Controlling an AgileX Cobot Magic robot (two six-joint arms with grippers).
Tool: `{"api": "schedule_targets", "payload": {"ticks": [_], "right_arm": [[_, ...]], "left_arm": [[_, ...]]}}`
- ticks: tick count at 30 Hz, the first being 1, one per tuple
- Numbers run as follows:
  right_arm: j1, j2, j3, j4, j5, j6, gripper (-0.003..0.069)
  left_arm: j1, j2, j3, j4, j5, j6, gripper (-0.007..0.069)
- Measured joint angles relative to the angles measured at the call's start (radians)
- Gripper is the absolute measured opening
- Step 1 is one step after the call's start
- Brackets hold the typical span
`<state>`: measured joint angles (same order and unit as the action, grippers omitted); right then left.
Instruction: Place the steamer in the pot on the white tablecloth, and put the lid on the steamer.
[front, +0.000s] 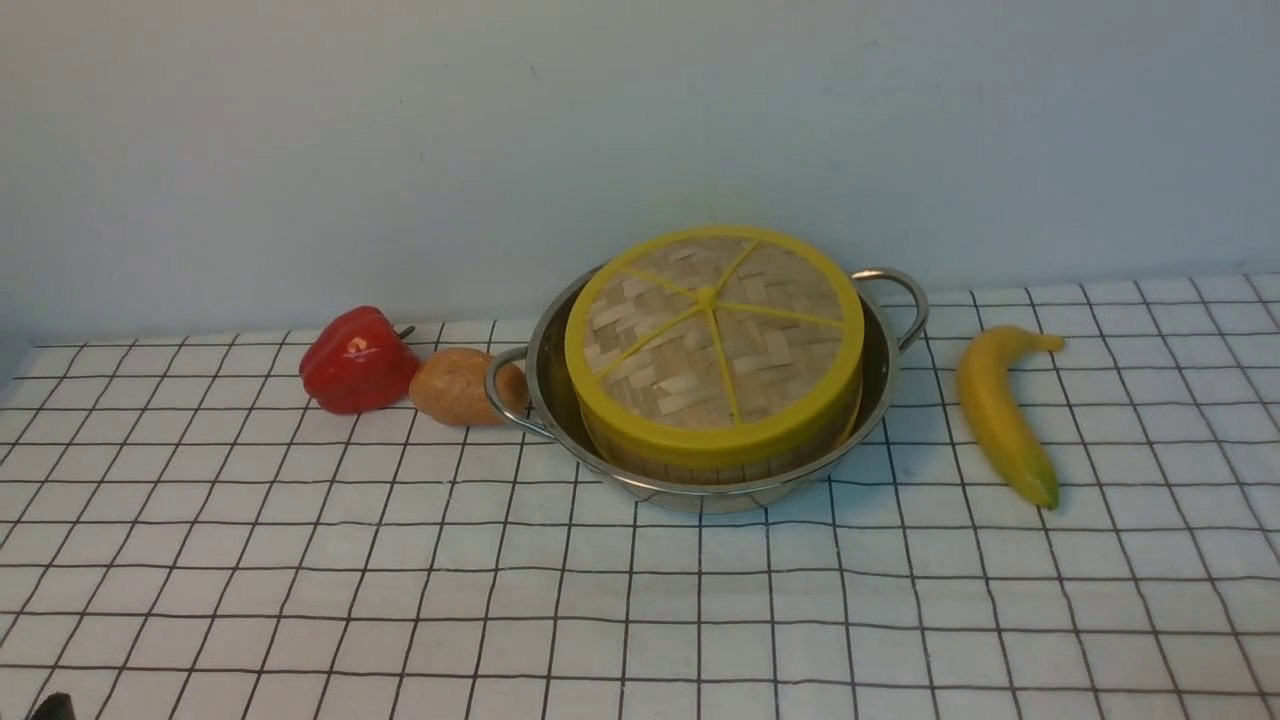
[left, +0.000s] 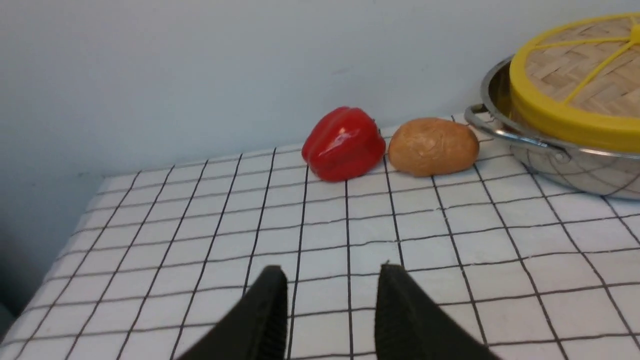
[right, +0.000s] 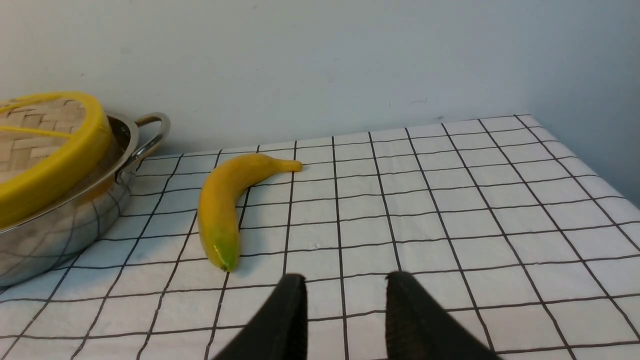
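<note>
The steamer (front: 720, 455) is seated in the pot (front: 880, 390) near the far edge of the white tablecloth (front: 640, 620), and the lid (front: 713, 338) is laid on it, slightly tilted. The left gripper (left: 330, 300) and right gripper (right: 345, 305) are held parted and empty above bare cloth. The task is judged essentially finished; at most, the lid might be levelled.

The shiny pot (front: 868, 395) with two loop handles sits on the white cloth (front: 400, 600) with black squares. The bamboo steamer (front: 700, 462) sits inside it, tipped a little. The flat woven lid (front: 712, 335) with yellow rim and spokes lies on top of it.
</note>
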<state>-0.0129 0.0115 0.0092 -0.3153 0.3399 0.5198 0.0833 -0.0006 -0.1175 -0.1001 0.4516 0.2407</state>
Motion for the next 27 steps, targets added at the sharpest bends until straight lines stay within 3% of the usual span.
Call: {"api": "schedule_targets", "payload": {"ticks": [5, 27], "right_arm": [[0.0, 0.0, 0.0, 0.0, 0.0, 0.0, 0.0243], [0.0, 0.0, 0.0, 0.0, 0.0, 0.0, 0.0243]], "left_arm": [[0.0, 0.0, 0.051, 0.11, -0.004, -0.135, 0.0243], [-0.021, 0.0, 0.125, 0.13, -0.08, -0.155, 0.0243]]}}
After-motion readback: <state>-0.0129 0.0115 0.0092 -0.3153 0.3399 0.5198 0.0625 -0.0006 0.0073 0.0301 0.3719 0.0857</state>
